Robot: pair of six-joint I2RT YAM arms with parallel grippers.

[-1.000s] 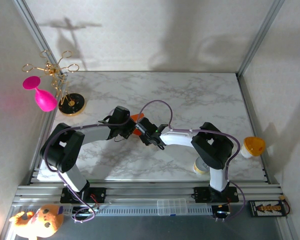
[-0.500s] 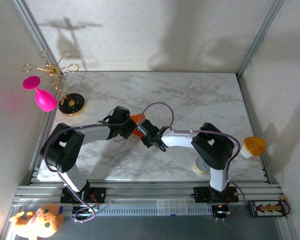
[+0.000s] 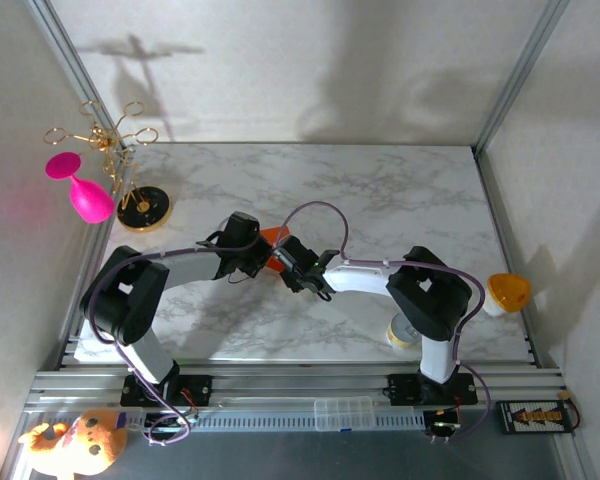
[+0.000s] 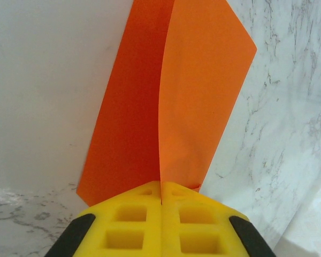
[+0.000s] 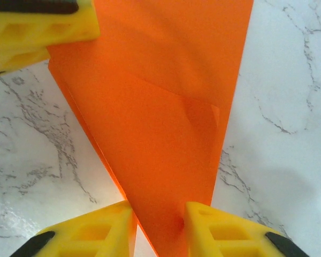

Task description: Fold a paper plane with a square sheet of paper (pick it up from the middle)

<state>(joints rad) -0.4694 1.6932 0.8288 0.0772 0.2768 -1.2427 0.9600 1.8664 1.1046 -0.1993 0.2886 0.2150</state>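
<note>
Left gripper (image 4: 161,187) clenched on plain folded orange paper (image 4: 192,96); right gripper (image 5: 159,217) parted, straddling its tip.

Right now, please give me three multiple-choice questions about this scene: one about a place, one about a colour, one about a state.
1. Where is the pink goblet?
A) beside the gold rack, far left
B) at the table's centre
C) by the right arm's base

2. What colour is the folded paper?
A) blue
B) orange
C) white

3. How is the left gripper?
A) wide open
B) shut on nothing
C) shut on the folded paper

Answers:
1 A: the top view shows it at the far left next to the rack.
2 B: both wrist views show bright orange.
3 C: its yellow fingers meet with the paper pinched between them.
</note>
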